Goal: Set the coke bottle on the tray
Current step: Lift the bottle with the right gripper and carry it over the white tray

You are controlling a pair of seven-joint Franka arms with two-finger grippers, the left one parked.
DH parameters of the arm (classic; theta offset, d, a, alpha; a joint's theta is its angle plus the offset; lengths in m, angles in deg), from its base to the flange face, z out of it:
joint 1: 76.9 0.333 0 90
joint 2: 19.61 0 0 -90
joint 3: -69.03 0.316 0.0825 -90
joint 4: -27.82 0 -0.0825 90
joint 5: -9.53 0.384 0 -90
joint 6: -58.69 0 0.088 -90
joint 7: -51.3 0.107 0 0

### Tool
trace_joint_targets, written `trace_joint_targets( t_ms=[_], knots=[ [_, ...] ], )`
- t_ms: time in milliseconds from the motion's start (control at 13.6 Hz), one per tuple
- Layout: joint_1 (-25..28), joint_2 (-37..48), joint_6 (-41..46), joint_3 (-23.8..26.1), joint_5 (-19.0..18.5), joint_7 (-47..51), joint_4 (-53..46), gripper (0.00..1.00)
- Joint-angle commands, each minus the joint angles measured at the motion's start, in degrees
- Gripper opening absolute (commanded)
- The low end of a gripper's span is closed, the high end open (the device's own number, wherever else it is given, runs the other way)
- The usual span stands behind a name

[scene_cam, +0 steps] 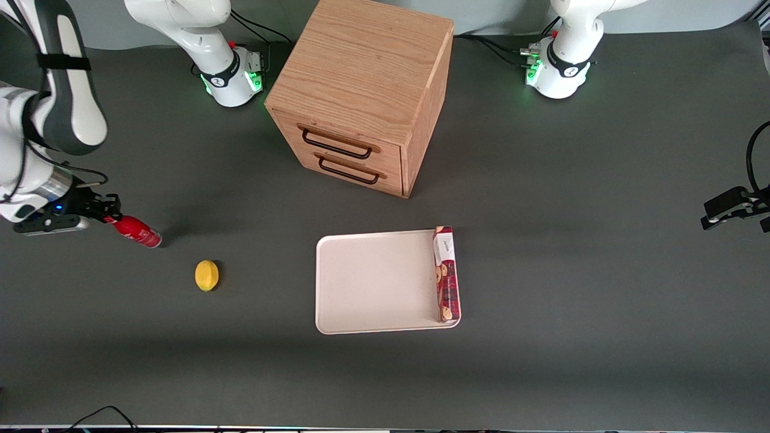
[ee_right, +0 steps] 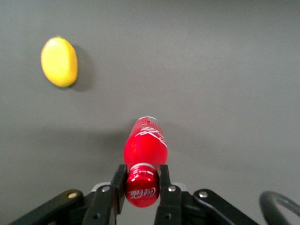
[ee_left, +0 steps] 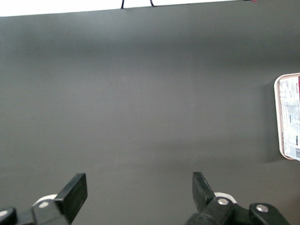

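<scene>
My end effector (ee_right: 142,183) is clamped on the cap end of the coke bottle (scene_cam: 137,232), held nearly upright, base down; I should carry it high, level, clearing the lemon (scene_cam: 207,275), onto the tray (scene_cam: 373,282).

- coke bottle (scene_cam: 137,232): red, white lettering, red cap
- claw (ee_right: 142,182): black
- tray (scene_cam: 361,288): cream-white
- lemon (scene_cam: 206,275): yellow
- biscuit packet (scene_cam: 446,274): red, white label
- cabinet (scene_cam: 361,90): light oak grain, black handles
- worktop (scene_cam: 601,270): dark grey
</scene>
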State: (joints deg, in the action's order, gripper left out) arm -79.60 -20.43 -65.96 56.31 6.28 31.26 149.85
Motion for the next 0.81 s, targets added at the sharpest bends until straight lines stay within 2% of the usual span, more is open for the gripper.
trace_joint_targets(
  t_ms=[0,147,221,368,515,735],
  knots=[
    [1.1,0.5,17.5,1.2,0.0,0.4,-16.5,0.00],
    [1.6,-0.1,26.5,4.3,0.5,1.4,-25.5,0.00],
    [1.6,-0.3,29.8,5.9,2.2,2.5,-29.2,0.00],
    [1.6,-2.2,35.8,10.5,4.3,9.0,-35.8,0.00],
    [1.6,-4.9,40.9,18.0,5.1,25.0,-41.9,0.00],
    [1.6,-10.5,40.6,31.8,5.0,49.8,-45.5,0.00]
  ],
)
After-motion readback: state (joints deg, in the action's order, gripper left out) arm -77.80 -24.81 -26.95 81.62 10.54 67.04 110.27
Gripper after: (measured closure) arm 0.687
